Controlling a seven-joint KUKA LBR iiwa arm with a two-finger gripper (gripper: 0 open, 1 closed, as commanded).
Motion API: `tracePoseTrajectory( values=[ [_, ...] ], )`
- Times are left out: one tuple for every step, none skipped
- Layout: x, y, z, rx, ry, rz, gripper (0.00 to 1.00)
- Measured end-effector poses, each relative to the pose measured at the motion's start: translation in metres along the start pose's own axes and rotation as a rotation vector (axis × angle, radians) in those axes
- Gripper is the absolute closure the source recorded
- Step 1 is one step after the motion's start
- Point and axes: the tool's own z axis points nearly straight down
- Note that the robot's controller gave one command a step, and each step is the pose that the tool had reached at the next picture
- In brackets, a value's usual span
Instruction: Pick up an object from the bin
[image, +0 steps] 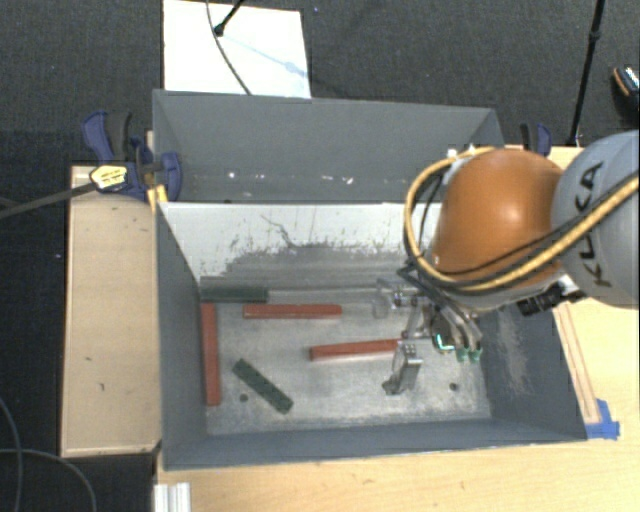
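**Thing nearest the pincer.** A red-brown bar (352, 350) lies flat on the floor of the bin (320, 140), about mid-floor, running left to right. Its right end sits just beside the pincer (402, 382); whether they touch cannot be determined.

**Handling, as judged.** The bar appears to be a stiff, straight, slim stick, probably light and not fragile. Its long faces look smooth, so it may slip or swing if taken at one end. The sounder hold is across its narrow width, close to the middle of its length. It lies low against the floor, which leaves little to take hold of.

**Other contents.** A second red-brown bar (292, 311) lies near the back. A dark green bar (234, 294) lies to its left. A third red-brown bar (211, 354) runs along the left wall. A short dark green bar (263, 387) lies askew at front left. All are well apart from the pincer.

**Arm pose.** The arm (602, 205) enters from the right, over the bin's right wall. The orange cover (495, 215), looped by cables (412, 225), hangs above the right half of the floor. The pincer points down, low over the floor.

**Pincer state.** Wide or narrow cannot be told. Nothing is seen held in it.
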Motion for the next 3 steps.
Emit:
tracePoseTrajectory(
  values=[
    [-0.043, -0.023, 0.138, 0.0, -0.001, 0.021, 0.0],
    [-0.059, -0.026, 0.15, -0.001, -0.01, 0.066, 0.0],
    [-0.059, -0.026, 0.149, -0.001, -0.01, 0.068, 1.0]
  ],
)
